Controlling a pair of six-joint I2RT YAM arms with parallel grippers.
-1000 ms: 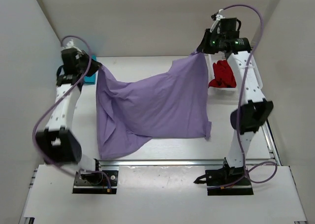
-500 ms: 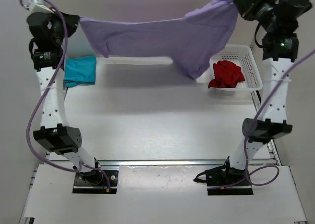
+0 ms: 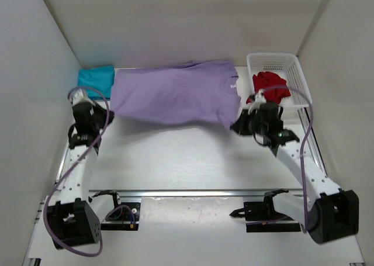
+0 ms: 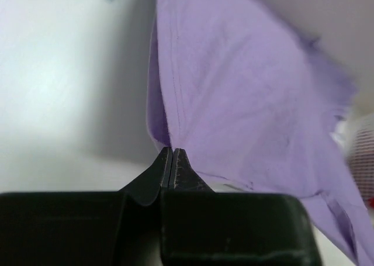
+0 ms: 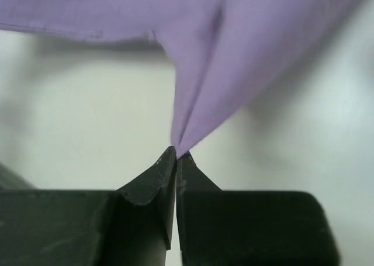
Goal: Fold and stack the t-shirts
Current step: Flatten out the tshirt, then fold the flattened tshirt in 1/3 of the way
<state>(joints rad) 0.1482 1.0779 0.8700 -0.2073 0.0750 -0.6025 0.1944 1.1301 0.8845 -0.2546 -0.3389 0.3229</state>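
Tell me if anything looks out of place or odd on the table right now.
Nothing is spilled or damaged. The one untidy thing is the red t-shirt, bunched up in the white basket at the back right. The lavender t-shirt is stretched between the left gripper and right gripper, each shut on its near edge.

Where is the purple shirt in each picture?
Top camera: the purple shirt is stretched across the far middle, between the left end effector and right end effector.
Left wrist: fills the upper right, corner pinched low centre.
Right wrist: covers the top, tip pinched mid-frame.
Shared landmark: the white table underneath.
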